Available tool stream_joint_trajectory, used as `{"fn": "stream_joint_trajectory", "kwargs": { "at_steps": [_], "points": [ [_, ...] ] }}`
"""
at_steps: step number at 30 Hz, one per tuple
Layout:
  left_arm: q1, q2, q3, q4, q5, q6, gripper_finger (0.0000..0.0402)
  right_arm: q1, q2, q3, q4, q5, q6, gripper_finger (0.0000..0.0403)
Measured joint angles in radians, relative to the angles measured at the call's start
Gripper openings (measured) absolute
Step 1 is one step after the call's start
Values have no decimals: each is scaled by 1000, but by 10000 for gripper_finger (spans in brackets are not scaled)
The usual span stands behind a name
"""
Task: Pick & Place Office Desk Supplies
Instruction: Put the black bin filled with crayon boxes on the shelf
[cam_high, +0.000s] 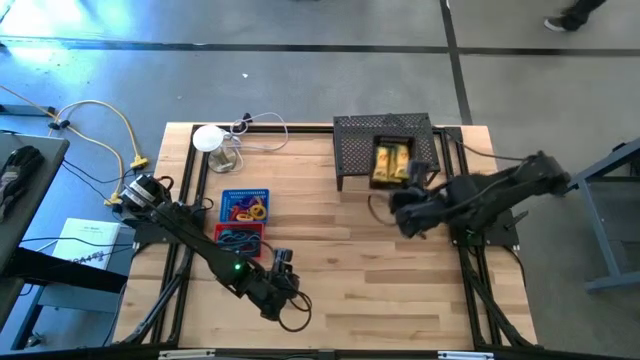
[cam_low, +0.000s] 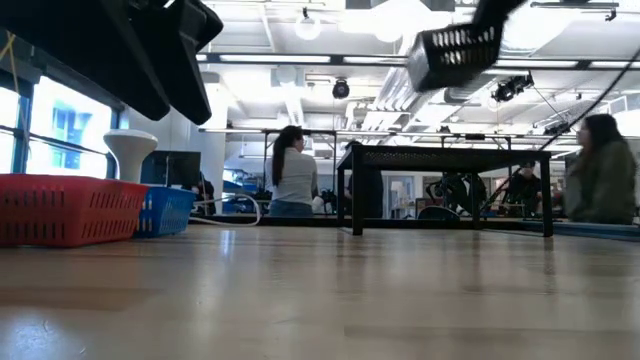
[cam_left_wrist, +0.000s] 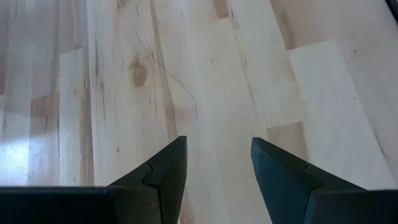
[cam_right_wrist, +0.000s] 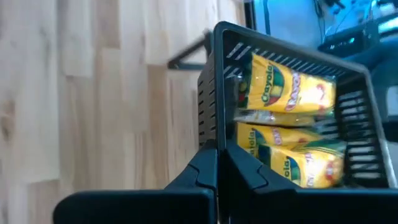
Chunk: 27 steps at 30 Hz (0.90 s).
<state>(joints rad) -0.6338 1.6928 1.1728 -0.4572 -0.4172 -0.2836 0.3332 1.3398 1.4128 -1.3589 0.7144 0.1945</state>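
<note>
At least three yellow crayon packs (cam_right_wrist: 289, 124) lie in a black basket held up near the black mesh shelf (cam_high: 385, 150) at the far right. My right gripper (cam_right_wrist: 217, 158) is shut on the rim of that basket, up in the air just in front of that shelf (cam_high: 412, 212). A blue basket (cam_high: 245, 205) holds small coloured rings, and the red basket (cam_high: 238, 237) beside it holds dark elastic loops. My left gripper (cam_left_wrist: 217, 152) is open over bare wood near the table's front edge (cam_high: 288, 300), with nothing between its fingers. A dark loop (cam_high: 297, 320) shows right by it; I cannot tell whether it lies on the table.
A white round device (cam_high: 208, 137) with a cable stands at the far left. In the low view the red basket (cam_low: 70, 208) and blue basket (cam_low: 165, 210) stand at the left, and the shelf (cam_low: 450, 160) in the middle. People are in the room behind.
</note>
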Motion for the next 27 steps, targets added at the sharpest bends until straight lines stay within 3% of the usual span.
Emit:
{"fn": "stream_joint_trajectory", "kwargs": {
  "at_steps": [5, 12, 18, 27],
  "points": [
    [7, 4, 0, -5, -1, -1, 171, -110, -178, -191, 147, -72, -108, 4],
    [11, 13, -1, 11, -2, -7, 171, -400, -375, -437, 486, -288, -295, 4],
    [10, 19, 0, 32, 0, -6, 171, -588, -354, -518, 599, -470, -383, 4],
    [19, 19, -5, 33, -2, 3, 171, -696, -257, -520, 655, -526, -430, 4]
  ]
}}
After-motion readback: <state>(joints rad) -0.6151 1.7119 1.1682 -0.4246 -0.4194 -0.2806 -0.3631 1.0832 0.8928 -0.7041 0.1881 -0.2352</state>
